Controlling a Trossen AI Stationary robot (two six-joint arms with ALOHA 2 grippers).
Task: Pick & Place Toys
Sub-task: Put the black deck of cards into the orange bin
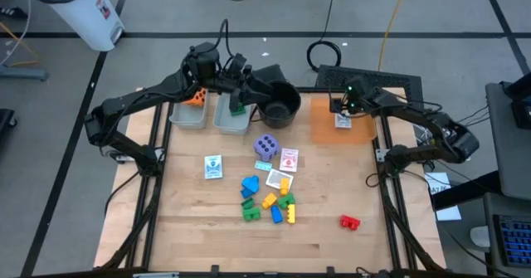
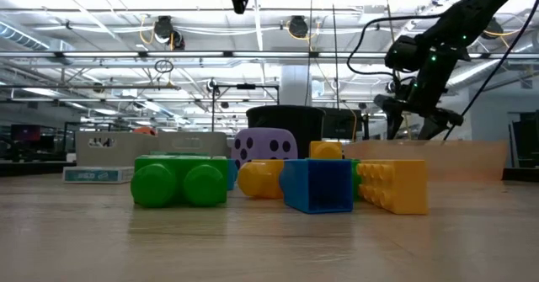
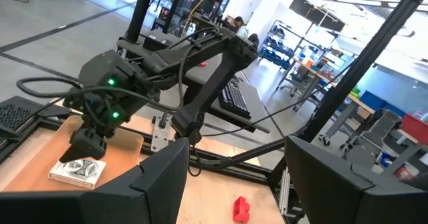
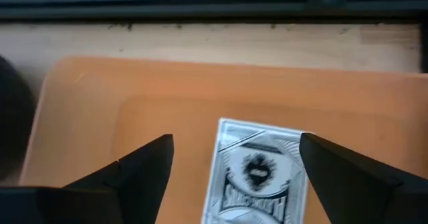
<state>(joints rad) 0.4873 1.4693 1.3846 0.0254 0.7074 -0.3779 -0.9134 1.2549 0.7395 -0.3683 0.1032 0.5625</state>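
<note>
The card (image 4: 257, 177) lies on the orange tray (image 4: 134, 110) beneath my spread right gripper (image 4: 234, 164): reaching step. Next, I grasp the card; left gripper (image 1: 236, 83) spread over bins.

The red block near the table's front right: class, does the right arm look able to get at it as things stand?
Probably yes. The red block lies alone on bare table, and the right gripper, open over a card on the orange tray, holds nothing.
</note>
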